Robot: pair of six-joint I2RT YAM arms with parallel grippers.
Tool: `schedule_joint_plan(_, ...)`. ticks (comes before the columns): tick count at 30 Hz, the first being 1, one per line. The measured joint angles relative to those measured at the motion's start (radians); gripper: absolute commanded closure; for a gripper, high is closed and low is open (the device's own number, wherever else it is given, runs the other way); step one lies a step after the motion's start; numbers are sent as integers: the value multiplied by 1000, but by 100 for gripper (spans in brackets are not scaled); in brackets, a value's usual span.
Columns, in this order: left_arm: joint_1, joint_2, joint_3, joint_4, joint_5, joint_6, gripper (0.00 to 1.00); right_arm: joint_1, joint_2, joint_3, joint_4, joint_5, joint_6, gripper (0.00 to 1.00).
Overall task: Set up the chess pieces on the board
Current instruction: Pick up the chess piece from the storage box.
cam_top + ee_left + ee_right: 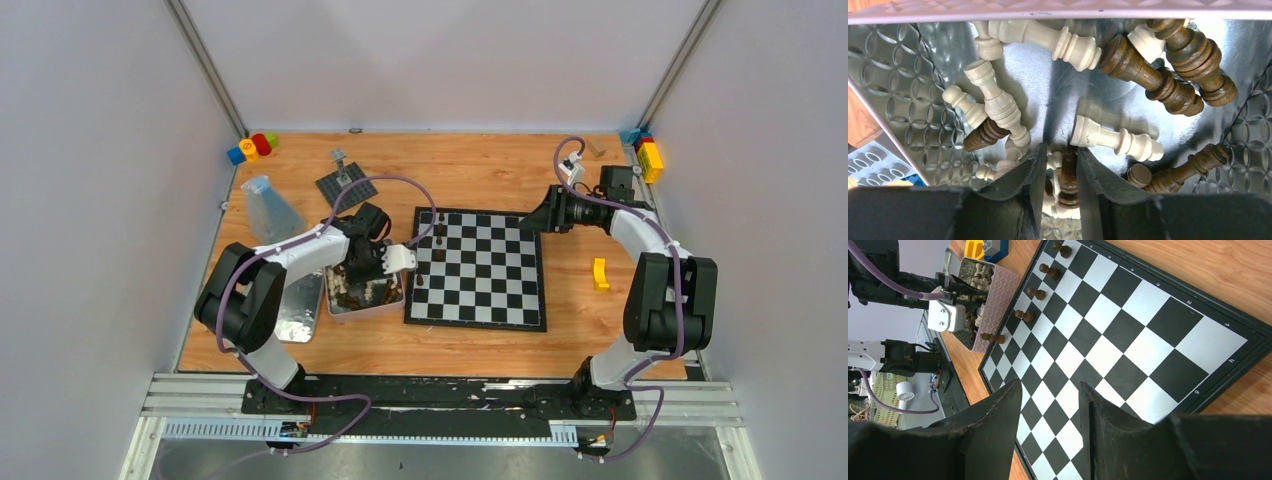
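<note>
Top external view: the board (478, 272) sits centre frame, the tin (368, 311) at its left. My left gripper (1060, 155) straddles a dark brown piece (1068, 182) inside it, jaws half-closed, grip uncertain; I'd centre it before lifting. Upper right, my right gripper (1049, 385) hangs part-open, empty.

Five small dark brown wooden chess pieces (1035, 292) are standing on the one flat black-and-silvery checked board (1128, 340). At least six more dark ones (1143, 75) and seven cream ones (1043, 37) are lying in the single shiny embossed metal tin (893, 75).
</note>
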Motion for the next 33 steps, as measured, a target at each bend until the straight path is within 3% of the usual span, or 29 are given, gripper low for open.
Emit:
schedule_joint_plan(11, 1, -38, -5, 0, 55, -62, 81, 0, 4, 0, -3, 0, 0, 53)
schedule_joint_plan(20, 22, -117, -5, -16, 129, -124, 84, 0, 18, 0, -7, -5, 0, 53)
schedule_joint_plan(28, 30, -131, -5, -20, 159, -156, 99, 0, 26, 0, -10, -8, 0, 53)
schedule_joint_plan(33, 30, -151, 20, -19, 203, -182, 100, 0, 26, 0, -11, -8, 0, 53)
